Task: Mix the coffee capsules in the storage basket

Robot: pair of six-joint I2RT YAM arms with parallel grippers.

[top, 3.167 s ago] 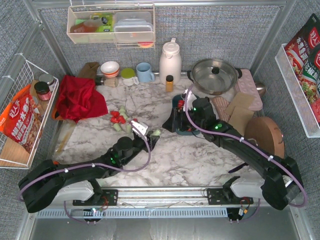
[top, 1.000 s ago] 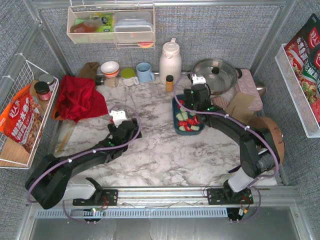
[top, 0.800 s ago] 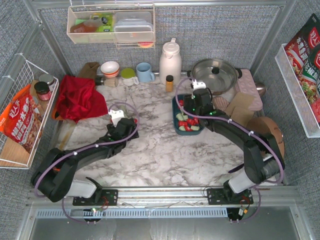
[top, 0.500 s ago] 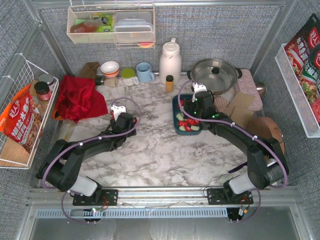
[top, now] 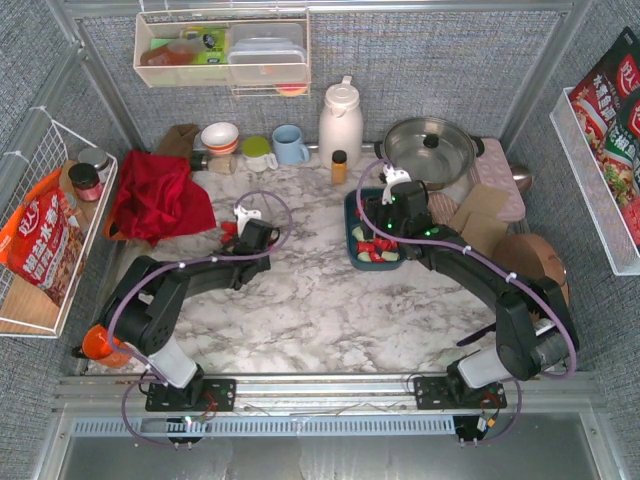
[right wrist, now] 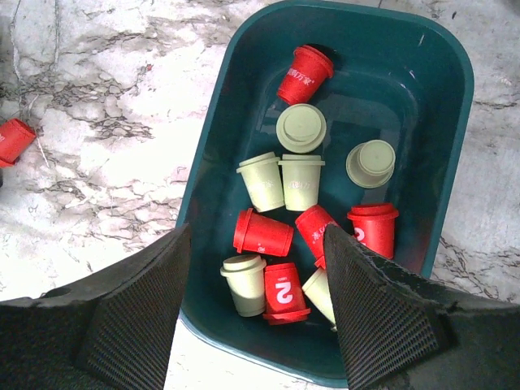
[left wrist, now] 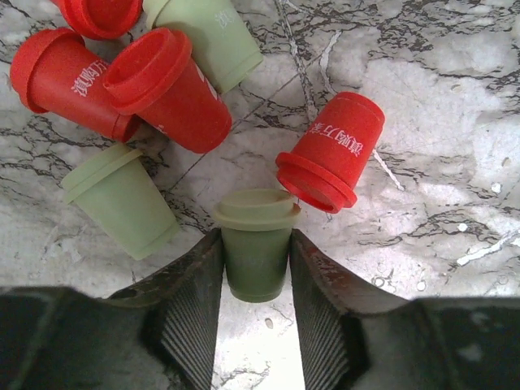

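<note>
Left claw [left wrist: 255,276] pinches one mint-green capsule [left wrist: 256,231], a tiny flanged cup, its pads pressed against both sides. A red capsule [left wrist: 331,154] touches its rim at 2 o'clock. More coffee capsules [left wrist: 162,89], red and green, lie tumbled at 10 to 12 o'clock on the marble tabletop [left wrist: 439,122]. Right claw [right wrist: 256,244] hangs spread wide above the dark teal storage basket [right wrist: 439,122]. In it, red and pale green cups lie jumbled, some upright, some tipped.
</note>
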